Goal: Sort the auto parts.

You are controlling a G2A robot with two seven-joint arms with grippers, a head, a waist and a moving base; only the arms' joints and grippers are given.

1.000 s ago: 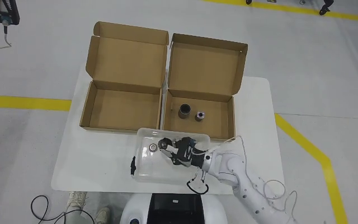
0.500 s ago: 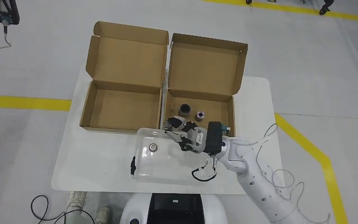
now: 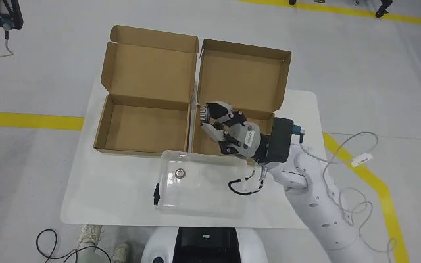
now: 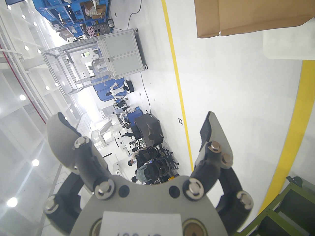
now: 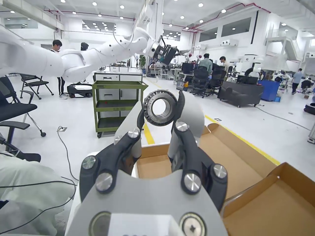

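Our left gripper (image 4: 134, 124) hangs out over the workshop floor, its fingers wide apart with nothing between them. At the far left of the white table (image 3: 89, 191) we see the left cardboard box (image 3: 141, 128), standing open. Nearer to us lies the clear plastic bin (image 3: 204, 194), with one metal ring part (image 3: 179, 173) in its left end. Further right, our right gripper (image 5: 161, 108) is clamped on a roller bearing (image 5: 160, 121), held above the left part of the open right cardboard box (image 3: 240, 79).
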